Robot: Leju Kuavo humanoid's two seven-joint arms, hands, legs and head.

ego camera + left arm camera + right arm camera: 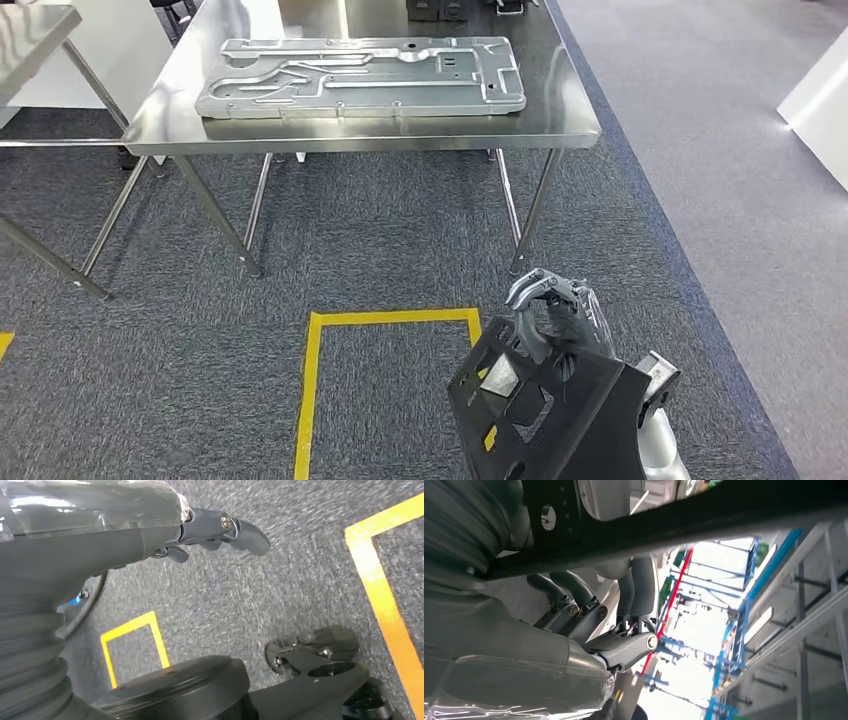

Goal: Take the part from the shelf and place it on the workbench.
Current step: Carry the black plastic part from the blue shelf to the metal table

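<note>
My right hand [555, 310] grips a black flat part [545, 410] with several cut-outs, held low at the bottom right, well short of the workbench [370, 132]. In the right wrist view its fingers [574, 592] curl around the edge of the black part [724, 510]. The workbench is a steel table straight ahead, across a stretch of grey carpet. A large silver machined plate [360, 75] lies on its top. My left hand [215, 530] hangs over the carpet with nothing in it, its fingers loosely apart.
A yellow tape outline [312, 390] marks the carpet just in front of me. A second steel table [30, 40] stands at the far left, and a white object [820, 100] at the right edge. The workbench's legs [215, 210] run straight down to the floor.
</note>
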